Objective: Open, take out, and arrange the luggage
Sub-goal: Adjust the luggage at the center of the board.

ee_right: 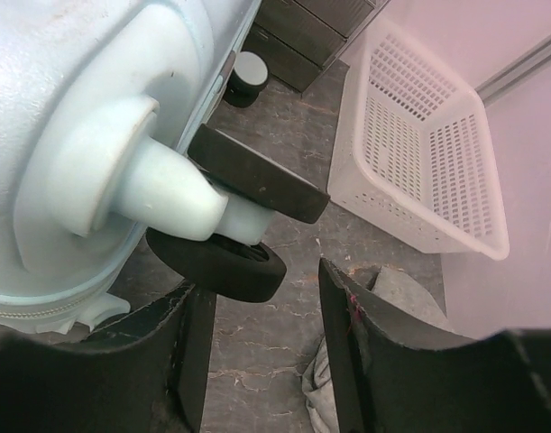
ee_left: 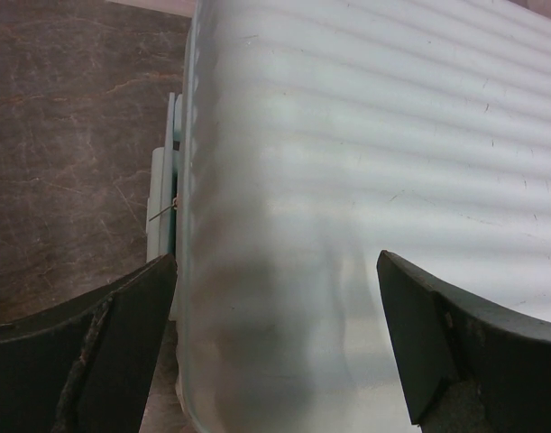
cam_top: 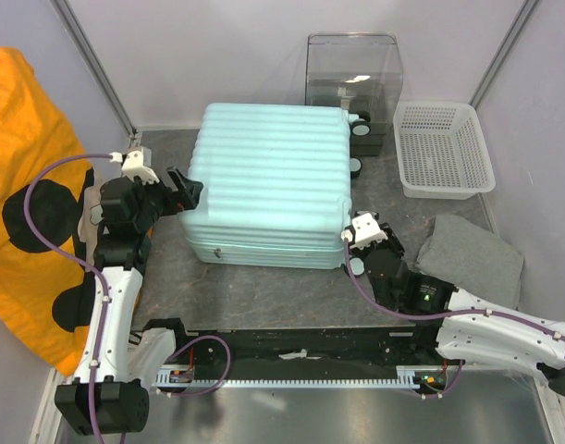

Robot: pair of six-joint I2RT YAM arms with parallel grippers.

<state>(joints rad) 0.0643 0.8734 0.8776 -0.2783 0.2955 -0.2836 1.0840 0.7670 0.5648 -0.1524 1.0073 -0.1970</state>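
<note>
While luggage (cam_top: 268,180) lies shut, left tool (ee_left: 275,271) wide, right tool (ee_right: 261,287) half-open beside wheel (ee_right: 216,263).

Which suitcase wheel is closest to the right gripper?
The spinner wheel at the suitcase's near right corner, ahead of the right gripper; the others sit farther back by the clear box.

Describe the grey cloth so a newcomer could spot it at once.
Find the big mint suitcase in the middle. To its right, below the white basket in the top view, lies the grey cloth. Unlike its hard plastic neighbours, it is soft and folded.
</note>
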